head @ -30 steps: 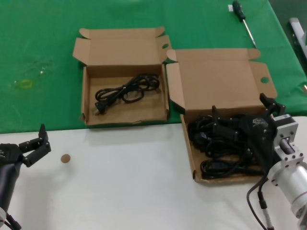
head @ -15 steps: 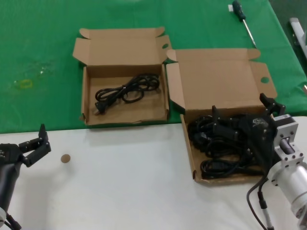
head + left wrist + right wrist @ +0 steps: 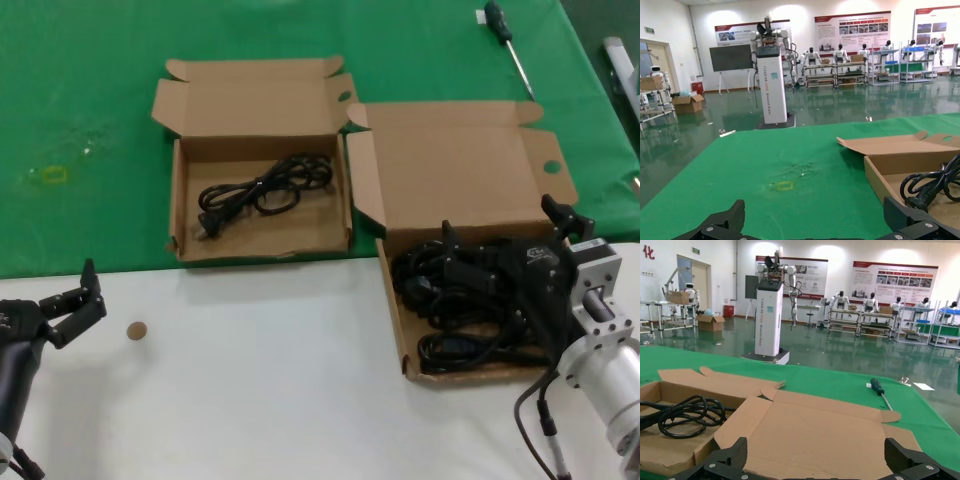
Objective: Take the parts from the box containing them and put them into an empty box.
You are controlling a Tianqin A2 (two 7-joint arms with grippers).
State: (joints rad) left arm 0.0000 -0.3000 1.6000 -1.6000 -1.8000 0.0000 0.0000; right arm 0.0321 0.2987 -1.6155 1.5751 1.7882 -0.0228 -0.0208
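The larger cardboard box (image 3: 394, 312) with the tall lid panel (image 3: 820, 435) sits at the right and holds a pile of black power cords (image 3: 450, 300). My right gripper (image 3: 498, 220) hangs open just above that pile, with nothing between its fingers; in its own wrist view the gripper (image 3: 816, 455) faces the lid. The smaller box (image 3: 300, 232) stands to the left on the green cloth with one cord bundle (image 3: 262, 190) inside, also visible as a cord (image 3: 932, 182) and a cord (image 3: 685, 415) from the wrists. My left gripper (image 3: 68, 295) waits open over the white table at the near left.
A screwdriver (image 3: 505, 40) lies on the green cloth at the far right. A small brown disc (image 3: 137, 330) rests on the white table near the left gripper. A yellow mark (image 3: 52, 175) shows on the cloth at left. A metal piece (image 3: 622, 60) sits at the right edge.
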